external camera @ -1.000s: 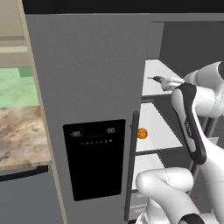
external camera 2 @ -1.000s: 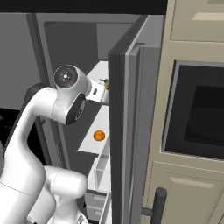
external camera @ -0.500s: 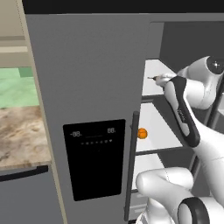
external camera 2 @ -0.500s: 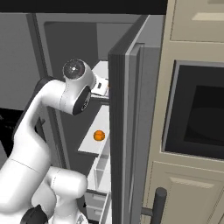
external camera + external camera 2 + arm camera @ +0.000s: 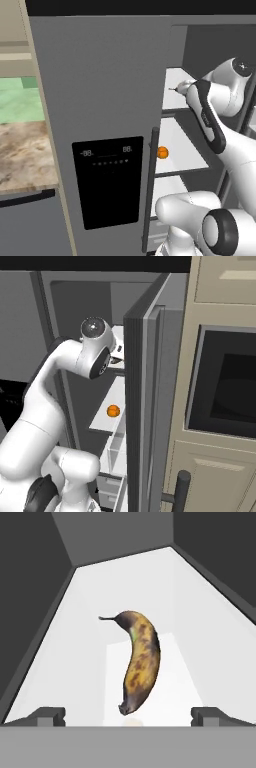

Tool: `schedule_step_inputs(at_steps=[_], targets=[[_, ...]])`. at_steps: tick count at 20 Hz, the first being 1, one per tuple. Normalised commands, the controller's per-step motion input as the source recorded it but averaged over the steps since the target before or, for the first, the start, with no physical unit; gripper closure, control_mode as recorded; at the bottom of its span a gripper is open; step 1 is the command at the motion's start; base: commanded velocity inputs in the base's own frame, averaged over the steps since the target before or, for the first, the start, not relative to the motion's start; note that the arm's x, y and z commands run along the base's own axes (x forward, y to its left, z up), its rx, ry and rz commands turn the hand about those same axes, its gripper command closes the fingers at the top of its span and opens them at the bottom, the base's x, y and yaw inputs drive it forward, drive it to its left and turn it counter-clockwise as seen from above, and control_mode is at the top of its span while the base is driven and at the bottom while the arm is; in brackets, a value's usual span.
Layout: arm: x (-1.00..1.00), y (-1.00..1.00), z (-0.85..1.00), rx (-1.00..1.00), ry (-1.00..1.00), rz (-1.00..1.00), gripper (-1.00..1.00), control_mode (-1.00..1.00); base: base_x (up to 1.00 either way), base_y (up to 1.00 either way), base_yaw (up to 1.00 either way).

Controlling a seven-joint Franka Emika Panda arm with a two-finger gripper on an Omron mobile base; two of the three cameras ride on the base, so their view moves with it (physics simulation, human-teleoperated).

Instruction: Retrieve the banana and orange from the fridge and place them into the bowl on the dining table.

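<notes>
The banana (image 5: 141, 662), yellow-brown with dark blotches, lies lengthwise on the white upper shelf of the fridge (image 5: 100, 100). Its near end sits just ahead of my gripper (image 5: 129, 717). The gripper is open, with one fingertip (image 5: 50, 716) far to each side of the fruit and not touching it. One shelf lower, near the front edge, rests the orange (image 5: 162, 152), which the right base view shows (image 5: 113, 411) below my arm. The fridge's right door (image 5: 142, 406) stands open. The bowl and the dining table are out of view.
The upper shelf is boxed in by dark grey walls on both sides and at the back. Left of the fridge lies a marbled counter (image 5: 20, 155) over a grey dishwasher (image 5: 25, 225). A built-in oven (image 5: 225, 386) in beige cabinets stands right of the open door.
My arm has reached further into the upper shelf, bringing the hand closer to the banana. The jaws stayed open and the orange has not moved.
</notes>
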Motion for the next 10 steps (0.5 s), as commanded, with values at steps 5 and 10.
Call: schedule_step_inputs(at_steps=[5,10], targets=[[0.22,-0.11,-0.1,0.0,0.0,0.0,-1.0,-1.0,0.0,0.0,0.0],[0.26,0.0,-0.2,0.0,0.03,0.0,-1.0,-1.0,0.0,0.0,0.0]])
